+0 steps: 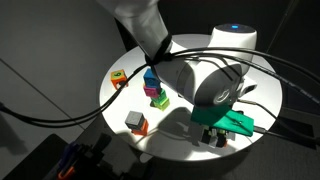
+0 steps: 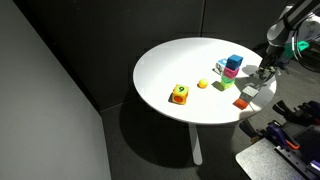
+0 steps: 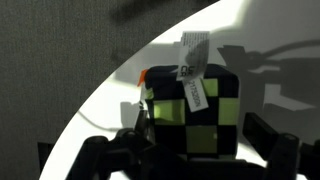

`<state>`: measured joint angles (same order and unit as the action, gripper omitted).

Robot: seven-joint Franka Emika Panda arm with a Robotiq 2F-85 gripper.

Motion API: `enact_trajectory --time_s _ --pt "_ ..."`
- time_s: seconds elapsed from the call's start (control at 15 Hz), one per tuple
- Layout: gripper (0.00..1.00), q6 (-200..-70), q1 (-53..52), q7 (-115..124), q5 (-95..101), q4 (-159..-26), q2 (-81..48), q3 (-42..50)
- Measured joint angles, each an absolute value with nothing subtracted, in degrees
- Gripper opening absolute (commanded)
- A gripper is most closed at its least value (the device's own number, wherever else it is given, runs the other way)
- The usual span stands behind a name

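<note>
From where I stand, the round white table fills most of the scene, and the arm leans in over its far side, near the rim. The gripper is opened wider than a black and yellow-green checkered cube. The cube sits squarely between the dark fingers, one on each flank. They are not hard up against its sides, and they do not pinch it yet. A white paper tag hangs down the cube's face (printed, though too blurred to read). Near the gripper is a small stack of blue, magenta and green blocks. A grey and red block lies apart from it. An orange block and a tiny yellow piece lie further off, towards the middle.
</note>
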<state>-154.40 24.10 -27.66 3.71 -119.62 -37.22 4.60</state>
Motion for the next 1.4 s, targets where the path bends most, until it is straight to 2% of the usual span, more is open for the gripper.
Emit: enact_trajectory --time_s 0.27,0.53,0.73,0.87,1.0,1.07,1.4 --pt "0.37 -154.4 24.1 -27.7 3.8 -118.8 -37.5 4.6" --pt "0.12 -154.3 23.9 -27.6 4.3 -118.5 -37.3 5.1" --pt "0.06 -154.0 23.2 -27.5 5.1 -118.4 -36.8 5.9" --pt "0.08 -153.5 22.4 -27.4 5.3 -118.4 -35.8 6.4" --pt "0.04 -152.5 21.7 -27.4 5.3 -118.4 -34.2 6.5" --pt "0.06 -152.1 21.2 -27.4 5.3 -118.4 -33.4 6.4" --pt "0.06 -150.0 19.1 -27.2 5.3 -118.4 -30.1 6.0"
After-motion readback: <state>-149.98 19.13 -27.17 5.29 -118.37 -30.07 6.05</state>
